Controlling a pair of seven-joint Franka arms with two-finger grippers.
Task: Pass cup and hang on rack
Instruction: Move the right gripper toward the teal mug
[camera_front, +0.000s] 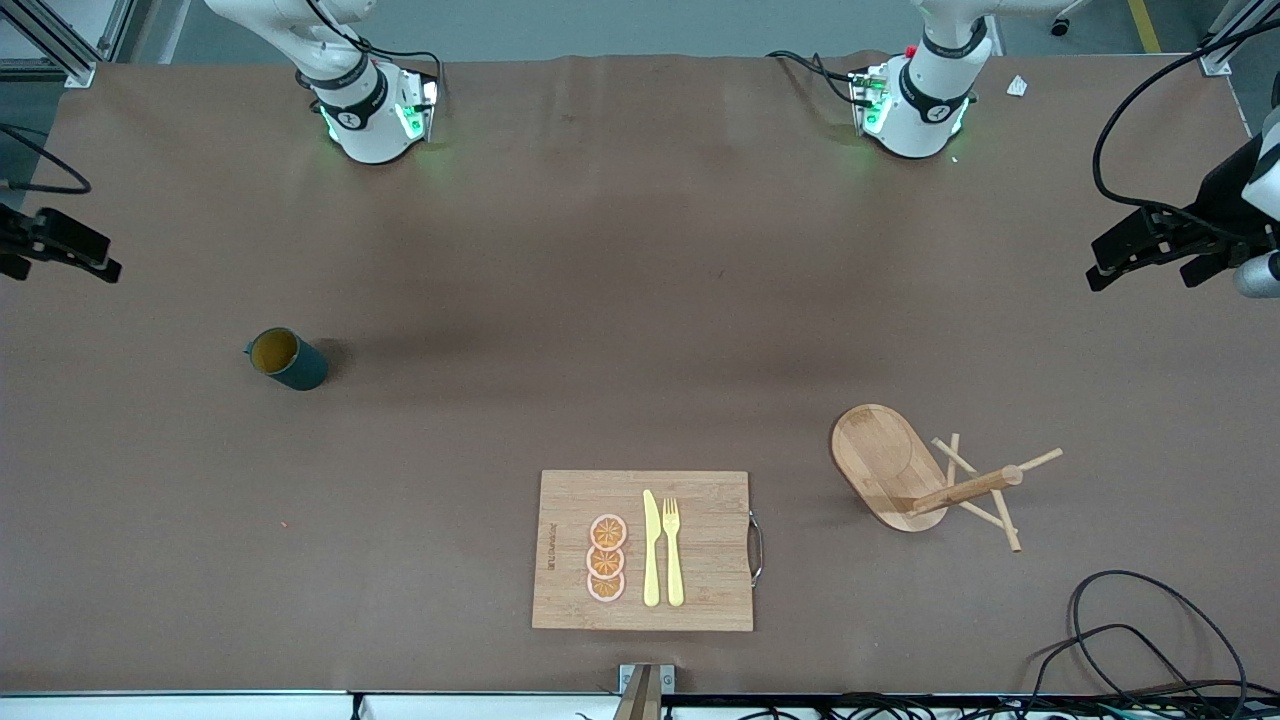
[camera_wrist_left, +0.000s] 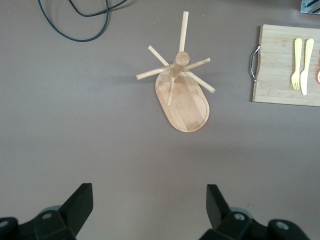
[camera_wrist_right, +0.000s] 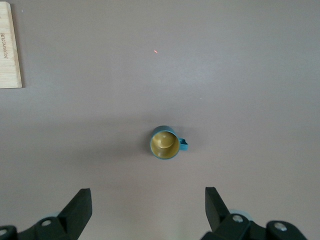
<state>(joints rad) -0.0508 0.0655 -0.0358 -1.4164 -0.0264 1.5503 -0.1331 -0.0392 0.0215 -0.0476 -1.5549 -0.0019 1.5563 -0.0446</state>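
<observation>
Your left gripper (camera_wrist_left: 147, 207) has its black fingers (camera_wrist_left: 80, 202) spread wide apart with nothing between them, and it hangs high over bare brown tabletop (camera_front: 600, 300) at the left arm's end. Your right gripper (camera_wrist_right: 147, 207) matches it: fingers (camera_wrist_right: 80, 202) wide apart, empty, up in the air over the right arm's end of the tabletop. In the front view the left gripper (camera_front: 1150, 250) and the right gripper (camera_front: 75, 255) show at the two edges, well apart from everything on the tabletop, and the left arm waits while the right arm moves. The small dark teal-green cylindrical cup (camera_front: 287, 358) with a loop handle and a yellow-ochre inside stands upright, mouth up, toward the right arm's end; the right wrist view looks straight down into it (camera_wrist_right: 165, 143). The light wooden rack (camera_front: 905, 470), a mug tree with an oval flat base, a central post and thin dowel pegs, stands upright toward the left arm's end, nearer the front camera than the cup; it shows in the left wrist view (camera_wrist_left: 182, 95) with bare pegs. Between cup and rack, nearer still to the front camera, lies a rectangular bamboo cutting board (camera_front: 570, 500) with a metal handle, carrying three orange slices (camera_front: 606, 559), a yellow knife (camera_front: 651, 550) and a yellow fork (camera_front: 673, 555).
</observation>
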